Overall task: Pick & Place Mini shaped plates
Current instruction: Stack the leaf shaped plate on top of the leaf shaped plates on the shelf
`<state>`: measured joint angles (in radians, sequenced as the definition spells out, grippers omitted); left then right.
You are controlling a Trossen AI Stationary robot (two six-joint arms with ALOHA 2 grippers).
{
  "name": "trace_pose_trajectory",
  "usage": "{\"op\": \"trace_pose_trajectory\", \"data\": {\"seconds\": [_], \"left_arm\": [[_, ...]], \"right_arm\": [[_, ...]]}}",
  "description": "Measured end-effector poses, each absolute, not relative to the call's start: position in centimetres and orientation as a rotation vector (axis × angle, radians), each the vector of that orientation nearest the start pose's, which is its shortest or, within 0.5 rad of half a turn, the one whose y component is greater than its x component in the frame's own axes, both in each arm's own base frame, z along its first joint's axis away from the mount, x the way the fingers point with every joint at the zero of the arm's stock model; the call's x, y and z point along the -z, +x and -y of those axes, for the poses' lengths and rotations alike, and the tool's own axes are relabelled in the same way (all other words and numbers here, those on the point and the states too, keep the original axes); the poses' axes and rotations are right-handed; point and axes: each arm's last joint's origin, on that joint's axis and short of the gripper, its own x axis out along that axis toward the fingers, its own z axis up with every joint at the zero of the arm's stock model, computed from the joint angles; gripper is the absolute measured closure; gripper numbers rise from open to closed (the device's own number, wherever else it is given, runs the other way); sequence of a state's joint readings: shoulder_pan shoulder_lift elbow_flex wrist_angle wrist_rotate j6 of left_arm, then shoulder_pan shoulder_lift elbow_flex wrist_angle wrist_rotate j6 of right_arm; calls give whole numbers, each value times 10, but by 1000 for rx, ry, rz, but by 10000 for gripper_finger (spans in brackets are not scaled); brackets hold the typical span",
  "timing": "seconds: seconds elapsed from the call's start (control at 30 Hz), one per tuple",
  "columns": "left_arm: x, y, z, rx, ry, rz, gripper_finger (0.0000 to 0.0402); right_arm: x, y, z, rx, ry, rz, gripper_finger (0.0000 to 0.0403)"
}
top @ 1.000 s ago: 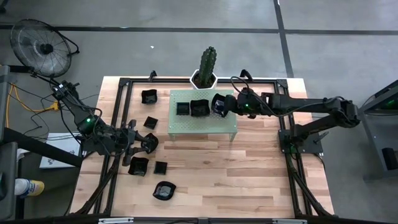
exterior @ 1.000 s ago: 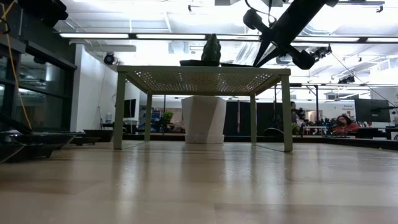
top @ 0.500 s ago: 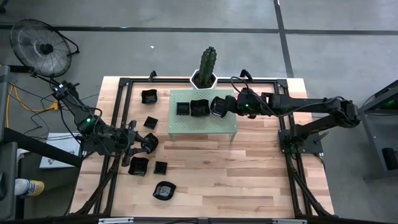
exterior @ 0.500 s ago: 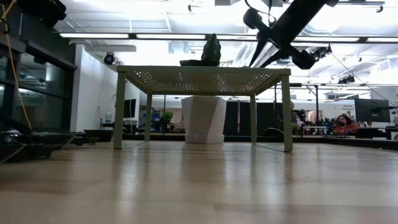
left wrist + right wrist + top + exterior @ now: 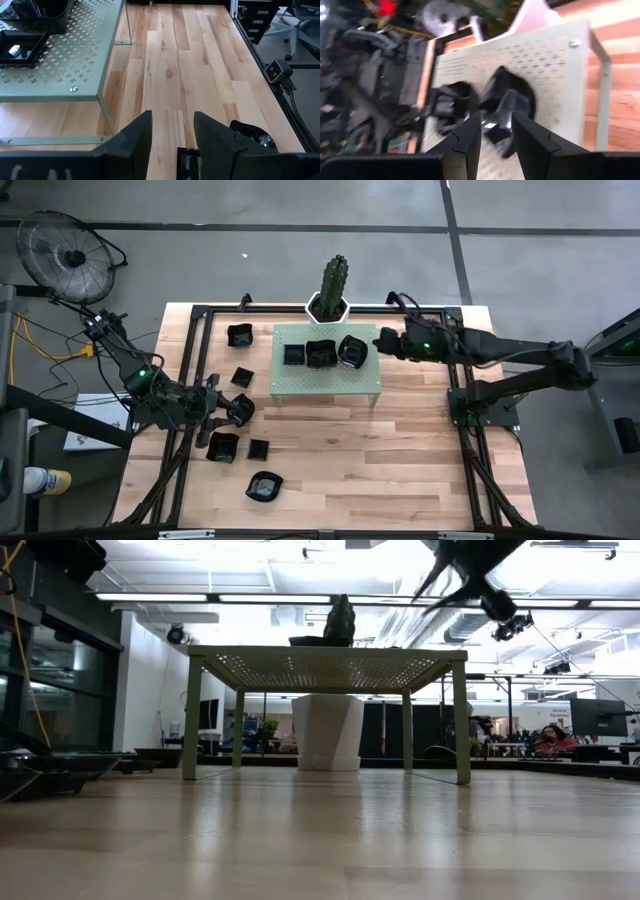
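We see three mini shaped plates [image 5: 320, 353] in a row across the stand's [image 5: 300, 385] middle; the right gripper [image 5: 381, 342] hangs beside its right edge, jaws spread, empty; the left gripper [image 5: 243, 409], jaws spread, waits near the counter's [image 5: 400, 470] left edge.

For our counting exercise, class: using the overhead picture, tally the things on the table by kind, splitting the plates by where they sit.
Green perforated stand: 1
Potted cactus: 1
Black plates on the stand: 3
Black plates lying on the tabletop: 6
Total: 11
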<state>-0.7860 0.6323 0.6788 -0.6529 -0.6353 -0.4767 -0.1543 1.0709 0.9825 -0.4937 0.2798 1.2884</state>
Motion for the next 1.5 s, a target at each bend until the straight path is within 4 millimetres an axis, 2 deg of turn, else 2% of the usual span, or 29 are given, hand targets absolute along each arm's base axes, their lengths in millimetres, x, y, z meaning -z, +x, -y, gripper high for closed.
{"op": "trace_pose_trajectory", "data": {"seconds": [0.2, 0.37, 0.57, 0.8, 1.1, 1.3, 1.5], "left_arm": [[-279, 100, 75, 32, -71, -479, 259], [-279, 100, 75, 32, -73, -479, 259], [-279, 99, 76, 43, -75, -487, 259], [-274, 103, 82, 88, -119, -552, 259], [-243, 129, 115, 102, -288, -819, 259], [-214, 149, 139, 18, -452, -976, 259], [-192, 166, 158, -50, -639, -1045, 259]], "right_arm": [[-334, 208, 11, 579, 1125, -247, 299], [-335, 206, -16, 545, 1077, -242, 299], [-328, 211, -49, 531, 1068, -241, 299], [-312, 219, -89, 453, 1017, -336, 299], [-293, 221, -125, 387, 962, -444, 299], [-292, 216, -137, 344, 928, -467, 299], [-292, 210, -146, 313, 878, -470, 299]]}}
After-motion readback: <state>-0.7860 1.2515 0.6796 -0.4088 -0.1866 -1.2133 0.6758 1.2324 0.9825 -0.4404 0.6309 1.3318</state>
